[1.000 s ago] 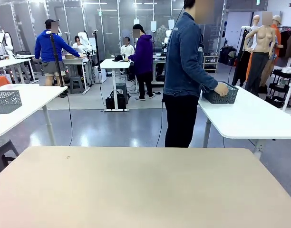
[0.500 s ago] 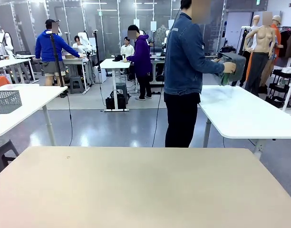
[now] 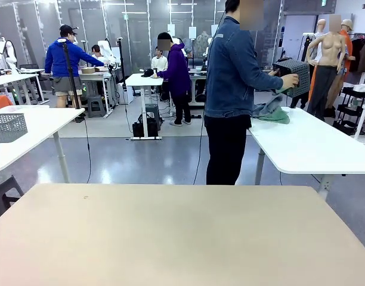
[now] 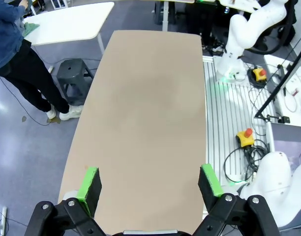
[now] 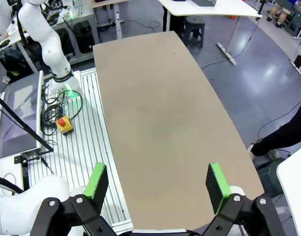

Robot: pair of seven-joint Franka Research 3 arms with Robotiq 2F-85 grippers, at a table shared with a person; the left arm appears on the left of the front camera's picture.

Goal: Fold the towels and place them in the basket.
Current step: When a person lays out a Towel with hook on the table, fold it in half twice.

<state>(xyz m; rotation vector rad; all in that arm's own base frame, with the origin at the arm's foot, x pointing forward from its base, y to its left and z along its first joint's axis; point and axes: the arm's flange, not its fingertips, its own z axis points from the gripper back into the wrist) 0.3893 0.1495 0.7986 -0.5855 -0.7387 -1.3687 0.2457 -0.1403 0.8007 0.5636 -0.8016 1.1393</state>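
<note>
Towels (image 3: 272,112) are lying heaped on the white side table (image 3: 314,146), where the person's hand (image 3: 288,81) is holding the basket (image 3: 294,70) tipped. Left gripper (image 4: 149,181) and right gripper (image 5: 158,181) are hanging wide open, empty, above the beige table (image 3: 170,232); holding clear until the cloth arrives seems wisest.

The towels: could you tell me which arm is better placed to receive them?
Likely the right: the towels and basket are with the person on that side. Right pincer and left pincer are equally open.
</note>
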